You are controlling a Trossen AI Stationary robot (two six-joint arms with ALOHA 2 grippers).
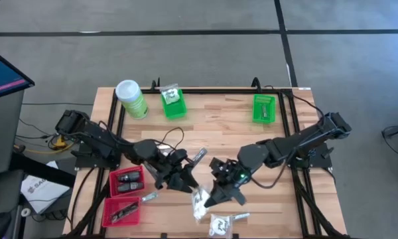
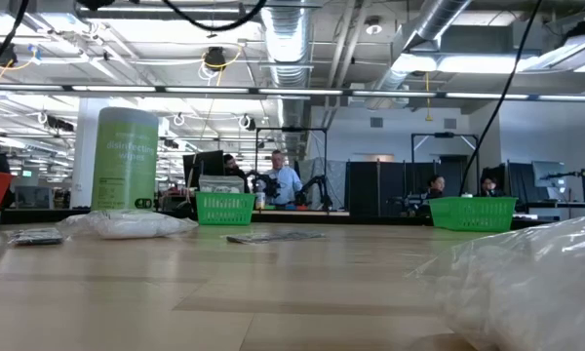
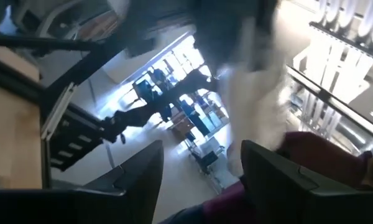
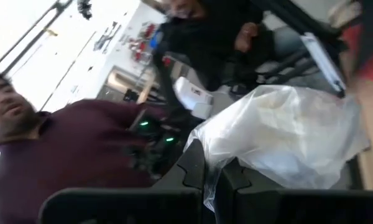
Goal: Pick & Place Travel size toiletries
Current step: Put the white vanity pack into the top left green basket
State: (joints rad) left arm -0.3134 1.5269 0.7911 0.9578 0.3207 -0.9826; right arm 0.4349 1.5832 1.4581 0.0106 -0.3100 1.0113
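A clear, crinkly plastic bag (image 1: 199, 199) hangs between my two grippers over the table's near middle; in the right wrist view the bag (image 4: 286, 137) spreads out beyond the fingers. My right gripper (image 1: 220, 194) is shut on it. My left gripper (image 1: 186, 180) stands just left of the bag, its fingers open (image 3: 202, 180), with a blurred white shape (image 3: 255, 106) beyond them. Loose toiletries lie about: a white packet (image 1: 220, 224) near the front edge, a silvery sachet (image 1: 199, 156) and another sachet (image 1: 148, 197). My right gripper pinches a bunched bit of the clear bag's film (image 4: 212, 182) between its two shut fingertips. The fingers come about level from the table's right side. The bag billows out ahead of the fingers; whether its lower end touches the table, I cannot tell.
Two red baskets (image 1: 126, 180) (image 1: 123, 209) with dark items stand at the near left. Two green baskets (image 1: 174, 103) (image 1: 264, 108) and a tall light-green canister (image 1: 131, 98) stand along the far edge. A person in a maroon top (image 4: 81, 143) is close beyond the table.
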